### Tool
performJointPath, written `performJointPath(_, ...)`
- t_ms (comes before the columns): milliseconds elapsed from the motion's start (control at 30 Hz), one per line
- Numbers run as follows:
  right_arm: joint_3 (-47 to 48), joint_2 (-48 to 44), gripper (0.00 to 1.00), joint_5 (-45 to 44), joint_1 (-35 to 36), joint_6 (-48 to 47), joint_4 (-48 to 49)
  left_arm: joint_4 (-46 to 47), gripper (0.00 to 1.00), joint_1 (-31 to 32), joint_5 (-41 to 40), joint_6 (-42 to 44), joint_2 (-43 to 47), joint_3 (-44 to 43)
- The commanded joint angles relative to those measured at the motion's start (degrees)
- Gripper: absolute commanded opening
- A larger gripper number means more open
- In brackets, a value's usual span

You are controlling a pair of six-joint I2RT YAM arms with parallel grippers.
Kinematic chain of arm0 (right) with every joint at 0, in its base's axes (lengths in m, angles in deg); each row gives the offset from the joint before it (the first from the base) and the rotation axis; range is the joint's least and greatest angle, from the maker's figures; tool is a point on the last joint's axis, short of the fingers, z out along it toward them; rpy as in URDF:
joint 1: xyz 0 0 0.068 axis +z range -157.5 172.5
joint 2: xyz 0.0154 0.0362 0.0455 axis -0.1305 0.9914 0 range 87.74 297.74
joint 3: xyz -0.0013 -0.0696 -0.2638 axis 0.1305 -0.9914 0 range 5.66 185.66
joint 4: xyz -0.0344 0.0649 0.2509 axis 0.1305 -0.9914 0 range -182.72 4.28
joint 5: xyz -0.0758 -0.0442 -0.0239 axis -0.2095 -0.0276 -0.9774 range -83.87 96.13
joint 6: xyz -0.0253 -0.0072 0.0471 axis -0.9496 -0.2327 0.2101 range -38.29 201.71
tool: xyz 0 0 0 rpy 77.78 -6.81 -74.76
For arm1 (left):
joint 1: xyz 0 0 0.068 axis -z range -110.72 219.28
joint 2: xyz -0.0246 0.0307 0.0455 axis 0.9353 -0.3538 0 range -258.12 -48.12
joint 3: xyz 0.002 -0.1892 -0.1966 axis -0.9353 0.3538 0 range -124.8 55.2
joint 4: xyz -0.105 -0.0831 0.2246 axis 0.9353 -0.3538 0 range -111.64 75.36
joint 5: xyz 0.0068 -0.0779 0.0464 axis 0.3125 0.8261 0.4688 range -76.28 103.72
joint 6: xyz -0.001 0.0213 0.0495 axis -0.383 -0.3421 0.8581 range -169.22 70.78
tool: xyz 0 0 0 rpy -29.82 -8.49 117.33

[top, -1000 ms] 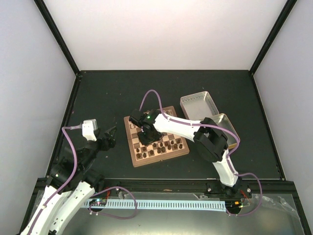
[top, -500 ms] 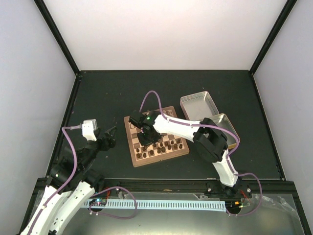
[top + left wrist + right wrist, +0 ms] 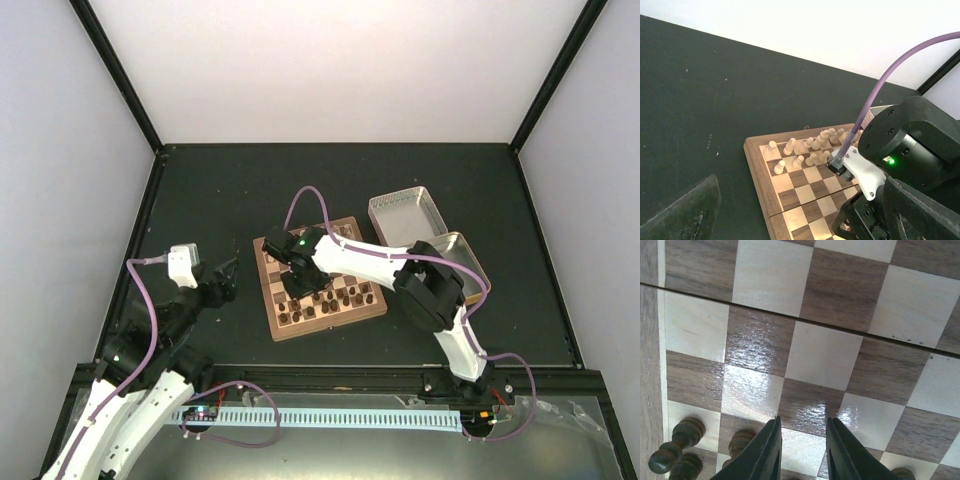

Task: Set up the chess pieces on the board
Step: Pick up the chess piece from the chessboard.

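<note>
With the right claw (image 3: 802,424) narrowly parted and empty just above the board (image 3: 820,355), I risk toppling the dark chess pieces (image 3: 686,431) at lower left if it drifts sideways.

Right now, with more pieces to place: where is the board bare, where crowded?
Bare: the middle rows of the board, between the far cream pieces and the near dark pieces; the right tool hangs over them. Also the table left of the board. Crowded: both piece rows.
</note>
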Motion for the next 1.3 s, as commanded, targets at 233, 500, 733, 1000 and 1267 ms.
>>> performJointPath(233,-1.41,-5.87,0.16,2.72,0.61,-5.92,-0.43,-0.62,0.9,-0.47,-0.68,-0.11,0.5,-0.93)
performJointPath(500,-2.31,-7.36,0.28,6.65,1.74,-8.86,-0.16,-0.61,0.9,-0.55,-0.69,-0.14,0.33,-0.97)
performJointPath(733,-0.06,-3.64,0.31,5.94,2.81,-8.85,-0.3,-0.64,0.9,-0.51,-0.7,-0.11,0.38,-0.97)
performJointPath(1000,1.55,-1.01,0.26,4.84,2.78,-8.64,0.52,-0.7,0.9,-0.55,-0.69,-0.16,0.28,-0.97)
performJointPath(1267,1.5,-0.64,0.12,3.02,2.81,-7.87,1.22,-0.67,0.9,-0.55,-0.69,-0.19,0.2,-0.97)
